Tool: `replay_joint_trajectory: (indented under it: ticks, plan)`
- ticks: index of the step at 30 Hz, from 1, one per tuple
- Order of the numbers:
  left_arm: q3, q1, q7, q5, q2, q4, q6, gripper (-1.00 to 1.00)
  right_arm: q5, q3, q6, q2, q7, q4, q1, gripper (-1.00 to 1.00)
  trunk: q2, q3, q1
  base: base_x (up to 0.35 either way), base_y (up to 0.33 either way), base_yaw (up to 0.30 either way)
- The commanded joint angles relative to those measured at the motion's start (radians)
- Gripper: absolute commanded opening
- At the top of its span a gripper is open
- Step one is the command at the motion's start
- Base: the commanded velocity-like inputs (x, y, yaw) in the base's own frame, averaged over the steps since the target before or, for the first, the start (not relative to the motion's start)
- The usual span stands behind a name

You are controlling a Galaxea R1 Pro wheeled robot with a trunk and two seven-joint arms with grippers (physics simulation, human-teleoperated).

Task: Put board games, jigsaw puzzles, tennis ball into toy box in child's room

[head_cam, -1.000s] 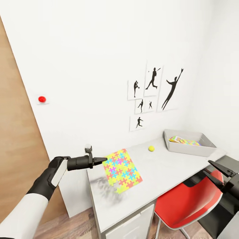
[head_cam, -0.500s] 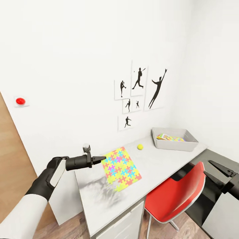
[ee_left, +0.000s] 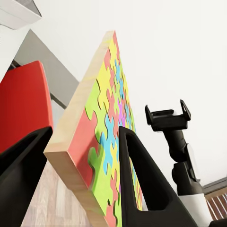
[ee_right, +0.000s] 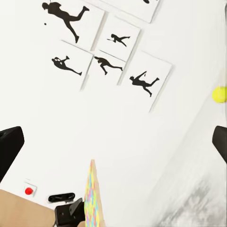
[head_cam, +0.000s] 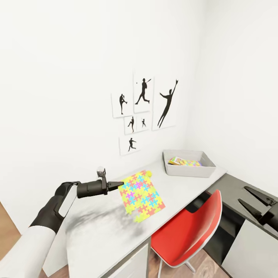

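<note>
Left end effector (head_cam: 116, 186): pinching one edge of the thin multicoloured jigsaw puzzle sheet (head_cam: 142, 197), hanging tilted over the pale grey bench (head_cam: 185, 195).
Right end effector (head_cam: 258, 200): gaping, carrying nothing.
Risk: sheet slipping from the edge-only pinch before reaching the light-grey tray-like toy box (head_cam: 189, 170) at the bench's far corner.

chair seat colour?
Red chair, tucked at the table; clearest in head view.

red, yellow, green, blue jigsaw puzzle (head_cam: 141, 196), pale grey table (head_cam: 181, 193), red chair (head_cam: 187, 235), yellow-green tennis ball (ee_right: 219, 94)

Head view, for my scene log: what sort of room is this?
Probably a child's bedroom or study corner: sports silhouette prints on the wall, a red chair at a pale desk, and a colourful jigsaw puzzle.
</note>
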Motion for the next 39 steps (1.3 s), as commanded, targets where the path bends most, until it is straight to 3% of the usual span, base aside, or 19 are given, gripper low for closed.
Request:
replay_joint_trajectory:
  ticks: [1, 13, 19, 28, 39]
  plan:
    - [-0.002, 0.000, 0.000, 0.000, 0.000, 0.000, 0.003, -1.00, 0.010, -0.004, 0.004, 0.000, 0.010, 0.001, -0.001, 1.00, -0.001, 0.000, 0.001, 0.212, -0.271, 0.121]
    - [-0.006, -0.001, 0.001, -0.001, -0.002, 0.000, -0.002, -1.00, 0.011, -0.007, 0.001, 0.001, 0.009, 0.001, -0.001, 1.00, -0.001, 0.006, 0.001, 0.216, -0.271, 0.179]
    - [-0.007, 0.000, 0.001, -0.001, -0.002, 0.000, -0.002, -1.00, 0.035, -0.006, -0.045, -0.001, 0.010, 0.001, -0.001, 1.00, -0.001, 0.006, 0.001, 0.185, -0.284, 0.008]
    - [-0.007, 0.000, -0.001, 0.001, -0.002, 0.000, -0.002, -1.00, 0.038, -0.008, -0.049, -0.001, 0.010, 0.001, -0.001, 1.00, -0.001, 0.006, 0.001, 0.019, -0.067, 0.000]
    - [-0.008, 0.000, 0.000, 0.000, -0.002, -0.043, 0.002, -1.00, 0.038, -0.008, -0.049, -0.001, 0.010, 0.001, -0.001, 1.00, -0.001, 0.011, 0.001, 0.000, -0.288, 0.143]
